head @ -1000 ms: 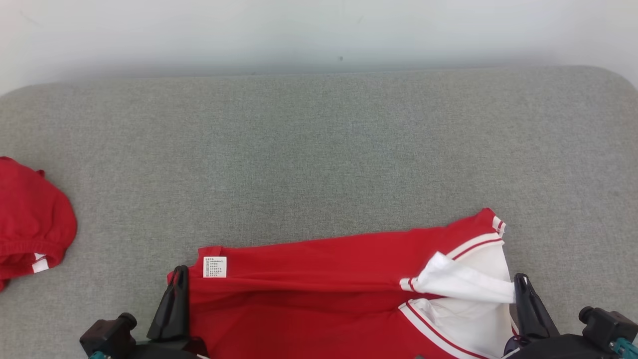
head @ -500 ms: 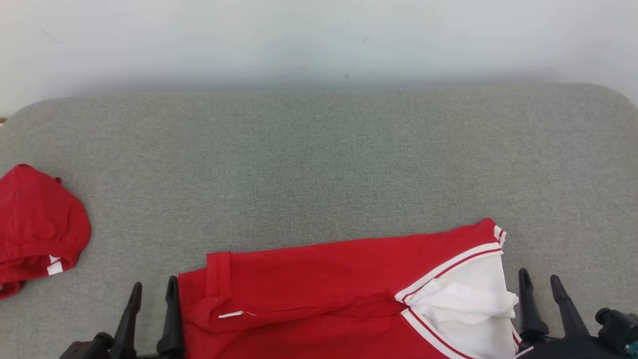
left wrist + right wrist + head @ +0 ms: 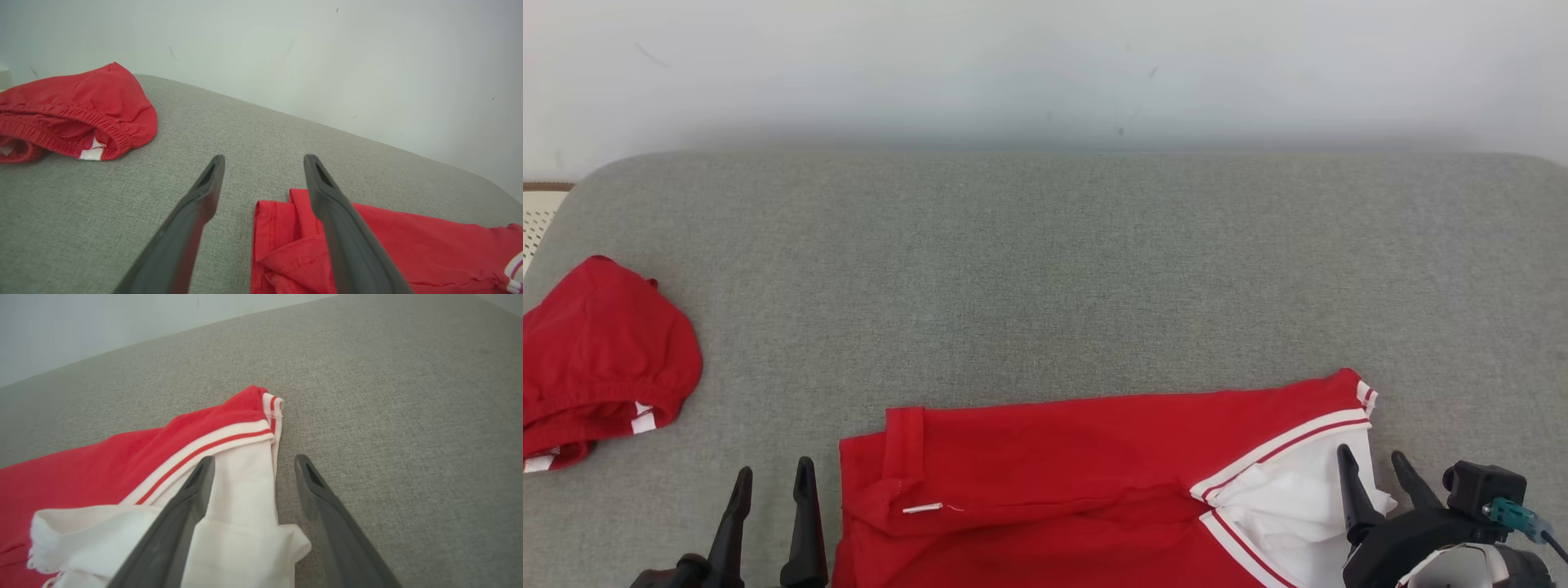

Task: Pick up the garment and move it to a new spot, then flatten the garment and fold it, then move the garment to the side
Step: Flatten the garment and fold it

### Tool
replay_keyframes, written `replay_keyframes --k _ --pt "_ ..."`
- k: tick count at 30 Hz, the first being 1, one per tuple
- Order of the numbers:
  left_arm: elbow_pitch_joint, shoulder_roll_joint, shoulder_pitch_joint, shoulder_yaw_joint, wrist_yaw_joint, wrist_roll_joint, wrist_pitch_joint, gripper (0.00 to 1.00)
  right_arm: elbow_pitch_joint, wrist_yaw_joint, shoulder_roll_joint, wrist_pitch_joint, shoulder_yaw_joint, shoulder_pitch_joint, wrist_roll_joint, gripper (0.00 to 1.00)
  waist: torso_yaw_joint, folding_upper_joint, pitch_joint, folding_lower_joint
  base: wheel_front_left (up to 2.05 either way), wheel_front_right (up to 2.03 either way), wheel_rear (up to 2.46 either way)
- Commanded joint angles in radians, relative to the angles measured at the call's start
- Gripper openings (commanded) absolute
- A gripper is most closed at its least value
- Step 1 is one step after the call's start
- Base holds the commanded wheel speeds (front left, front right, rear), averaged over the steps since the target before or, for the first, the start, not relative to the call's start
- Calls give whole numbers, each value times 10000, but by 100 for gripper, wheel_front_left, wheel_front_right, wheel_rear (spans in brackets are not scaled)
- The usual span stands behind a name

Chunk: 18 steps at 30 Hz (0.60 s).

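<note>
- One red garment (image 3: 1078, 457) with white striped trim is lying spread along the near edge of the grey fabric surface (image 3: 1045, 286), its far hem running almost straight across
- One second red garment (image 3: 605, 343) is sitting bunched at the far left of the same surface, well apart from the first
- Two tools are showing, each with two dark fingers
- The left tool (image 3: 774, 469) is standing with its fingers spread apart and nothing between them, just beside the garment's left edge
- The right tool (image 3: 1370, 454) is likewise gaping wide and gripping nothing, hanging at the garment's right end over the white panel (image 3: 245, 490)
- One small white tab (image 3: 923, 509) is poking out of a fold near the garment's left end in the head view
- The left wrist view is bringing out the gathered elastic waistband (image 3: 81, 118) of the bunched garment, a detail that is too small to tell from the head
- The right wrist view is placing one finger over the white cloth and the other over bare grey fabric beside it; whether either is touching, I cannot tell
- That same view is revealing one red-and-white ribbed band (image 3: 212, 443) bordering the panel and a loose white flap crumpling beneath the fingers
- A pale wall (image 3: 1045, 65) is rising behind the surface
</note>
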<state>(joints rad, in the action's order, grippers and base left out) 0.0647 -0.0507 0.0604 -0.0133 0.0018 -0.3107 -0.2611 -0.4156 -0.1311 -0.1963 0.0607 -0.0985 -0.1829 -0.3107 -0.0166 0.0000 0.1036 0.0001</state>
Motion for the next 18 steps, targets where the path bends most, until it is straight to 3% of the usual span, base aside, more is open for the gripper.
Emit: replay_keyframes --k 1,12,13,14,15,18 --pt "-25 -3 -82 3 11 76 -58 100 -44 5 -32 -17 27 -70 21 100 59 0 32 -1 0 0 0" --pt "-440 -2 -172 254 198 447 -58 100 -1190 1 226 -748 -469 -66 -81 100 101 0 73 -1 0 0 0" --pt "-463 -2 -170 257 212 475 -58 100 -1213 -1 236 -760 -541 -79 -103 76 106 0 72 -1 0 0 0" --pt "-478 -2 -169 258 220 483 -58 100 -1224 -1 260 -737 -617 -97 -130 24 113 0 69 -1 0 0 0" --pt "-490 -2 -175 260 227 493 -58 100 -1210 -2 251 -667 -715 -121 -148 0 117 0 65 -1 0 0 0" --pt "-534 -2 -250 315 237 514 -58 100 -1232 -1 145 -340 -730 -247 -85 0 102 0 45 -1 0 0 0"
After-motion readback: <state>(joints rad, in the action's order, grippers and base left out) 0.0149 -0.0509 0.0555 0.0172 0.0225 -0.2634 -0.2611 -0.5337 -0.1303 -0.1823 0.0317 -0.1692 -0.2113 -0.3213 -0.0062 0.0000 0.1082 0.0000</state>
